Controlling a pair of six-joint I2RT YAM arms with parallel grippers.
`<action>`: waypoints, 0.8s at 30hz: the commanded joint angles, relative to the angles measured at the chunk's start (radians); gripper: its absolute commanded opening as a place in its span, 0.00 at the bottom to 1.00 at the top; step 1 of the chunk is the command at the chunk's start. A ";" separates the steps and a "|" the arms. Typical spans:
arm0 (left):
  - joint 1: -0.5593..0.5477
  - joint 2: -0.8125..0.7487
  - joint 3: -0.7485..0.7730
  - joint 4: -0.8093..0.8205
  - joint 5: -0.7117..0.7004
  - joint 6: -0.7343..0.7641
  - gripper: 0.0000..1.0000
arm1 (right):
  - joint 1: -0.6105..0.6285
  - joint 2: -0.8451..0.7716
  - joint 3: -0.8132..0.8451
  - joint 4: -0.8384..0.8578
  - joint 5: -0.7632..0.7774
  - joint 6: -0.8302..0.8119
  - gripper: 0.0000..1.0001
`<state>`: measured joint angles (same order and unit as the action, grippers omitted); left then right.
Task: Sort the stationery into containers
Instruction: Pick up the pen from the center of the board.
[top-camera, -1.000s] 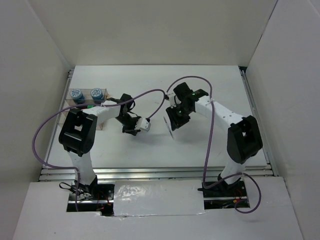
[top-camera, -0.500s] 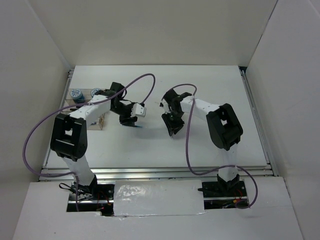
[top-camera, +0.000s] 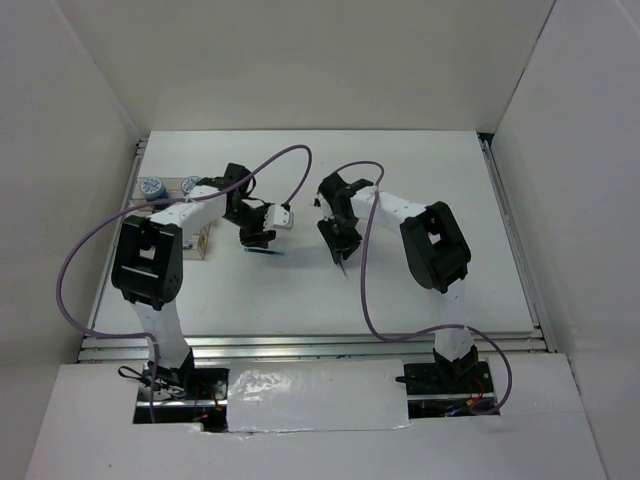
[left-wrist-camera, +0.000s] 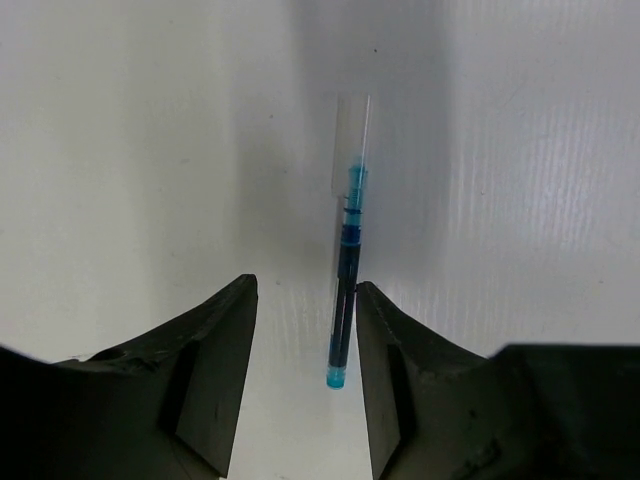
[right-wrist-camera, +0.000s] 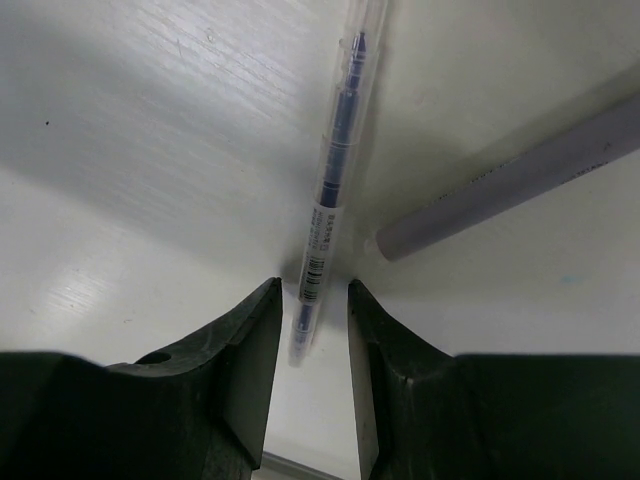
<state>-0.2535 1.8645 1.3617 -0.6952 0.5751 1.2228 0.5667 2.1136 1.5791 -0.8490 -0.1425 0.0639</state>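
Observation:
In the left wrist view a thin blue pen (left-wrist-camera: 345, 290) with a clear cap lies on the white table. My left gripper (left-wrist-camera: 305, 285) is open and straddles its near end, with the pen close to the right finger (left-wrist-camera: 385, 350). In the right wrist view a clear pen with dark blue ink (right-wrist-camera: 330, 190) lies between the open fingers of my right gripper (right-wrist-camera: 312, 285), untouched. In the top view the left gripper (top-camera: 258, 238) and the right gripper (top-camera: 337, 242) both point down at mid-table. Two blue-white tubs (top-camera: 152, 186) sit in the clear organizer box (top-camera: 200, 243) at the far left.
A grey rod lies on the table right of the right gripper's pen. Purple cables (top-camera: 290, 155) loop over both arms. White walls enclose the table, with a metal rail (top-camera: 300, 345) along the near edge.
The left gripper has risen and the right gripper has lowered, over a pen each. The left gripper shifted toward the far side of the table, and the right gripper shifted slightly left.

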 joint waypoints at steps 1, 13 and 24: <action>-0.023 0.041 0.022 -0.029 -0.018 -0.005 0.56 | 0.022 0.028 0.024 0.002 0.038 0.011 0.40; -0.081 0.053 -0.079 0.040 -0.132 -0.055 0.56 | 0.036 0.068 0.013 -0.002 0.060 0.005 0.35; -0.115 0.070 -0.150 0.091 -0.227 -0.078 0.38 | 0.041 0.086 -0.002 -0.010 0.052 -0.007 0.13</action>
<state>-0.3561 1.9102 1.2678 -0.6189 0.4015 1.1461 0.5877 2.1288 1.5932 -0.8597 -0.0853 0.0589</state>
